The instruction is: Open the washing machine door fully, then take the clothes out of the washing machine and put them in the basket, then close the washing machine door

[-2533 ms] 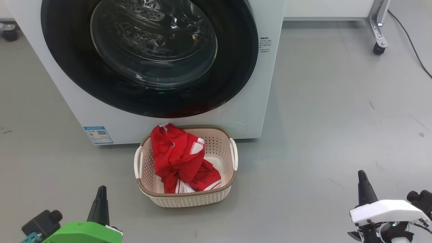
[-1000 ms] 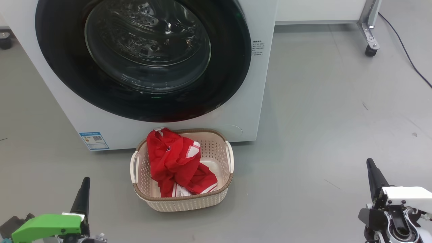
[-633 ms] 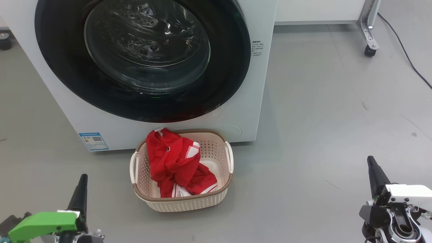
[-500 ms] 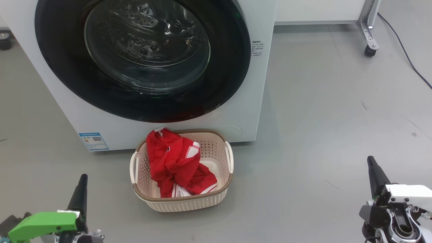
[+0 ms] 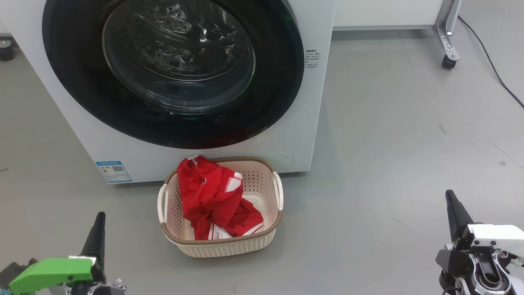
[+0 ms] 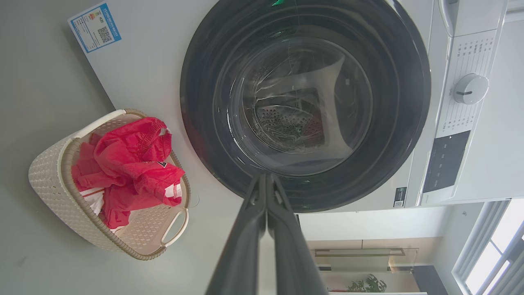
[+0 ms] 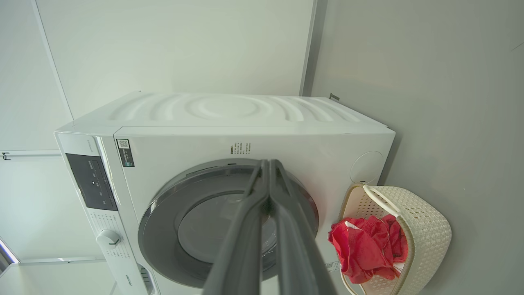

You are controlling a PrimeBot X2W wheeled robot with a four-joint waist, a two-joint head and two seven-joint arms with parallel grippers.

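Red clothes (image 5: 217, 200) lying in basket (image 5: 229, 247) before washing machine (image 5: 313, 123); washing machine door (image 5: 174, 71) sitting closed; left gripper (image 5: 100, 214), right gripper (image 5: 449, 193) hovering, jaws pressed together, empty.

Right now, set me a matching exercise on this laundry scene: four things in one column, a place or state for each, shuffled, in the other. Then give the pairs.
1. washing machine door
2. clothes
3. basket
4. left gripper

A. standing on the grey floor in front of the washing machine
B. fingers pressed together, holding nothing
C. closed
D. heaped in the basket

Pairs: 1-C, 2-D, 3-A, 4-B
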